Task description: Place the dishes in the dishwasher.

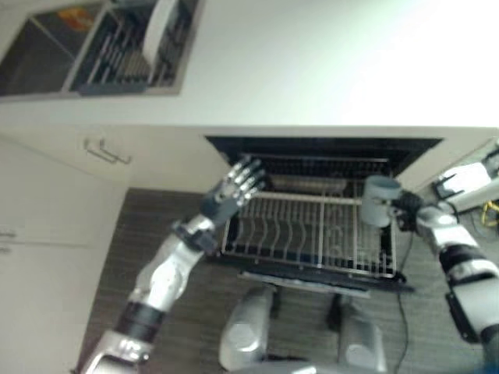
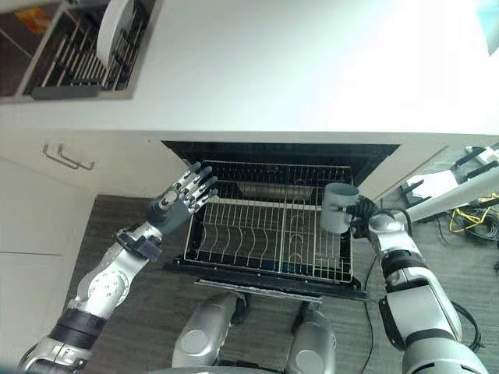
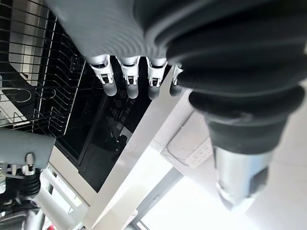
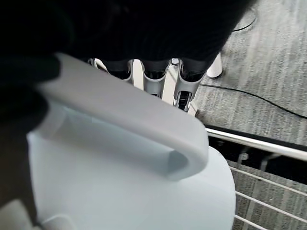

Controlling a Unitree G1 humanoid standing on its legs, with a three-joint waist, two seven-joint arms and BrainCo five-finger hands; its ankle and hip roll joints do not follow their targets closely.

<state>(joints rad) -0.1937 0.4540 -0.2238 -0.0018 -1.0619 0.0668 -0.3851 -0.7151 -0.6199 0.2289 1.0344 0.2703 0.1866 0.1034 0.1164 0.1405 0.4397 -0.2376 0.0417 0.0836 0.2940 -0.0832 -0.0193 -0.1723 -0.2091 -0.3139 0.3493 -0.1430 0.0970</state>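
Note:
My right hand (image 2: 366,220) is shut on the handle of a pale grey mug (image 2: 338,208), holding it above the right side of the pulled-out wire rack (image 2: 265,234) of the open dishwasher. In the right wrist view the mug (image 4: 129,182) sits close against the curled fingers (image 4: 184,91). My left hand (image 2: 187,195) hovers open, fingers straight, over the rack's left rear corner, touching nothing. A white plate (image 2: 117,27) stands upright in the drying rack (image 2: 82,58) on the counter at the far left.
The white counter (image 2: 312,70) runs across above the dishwasher opening. A cabinet door with a metal handle (image 2: 66,158) is to the left. The dishwasher door (image 2: 265,284) lies open below the rack. A white device with cables (image 2: 460,195) lies on the floor at right.

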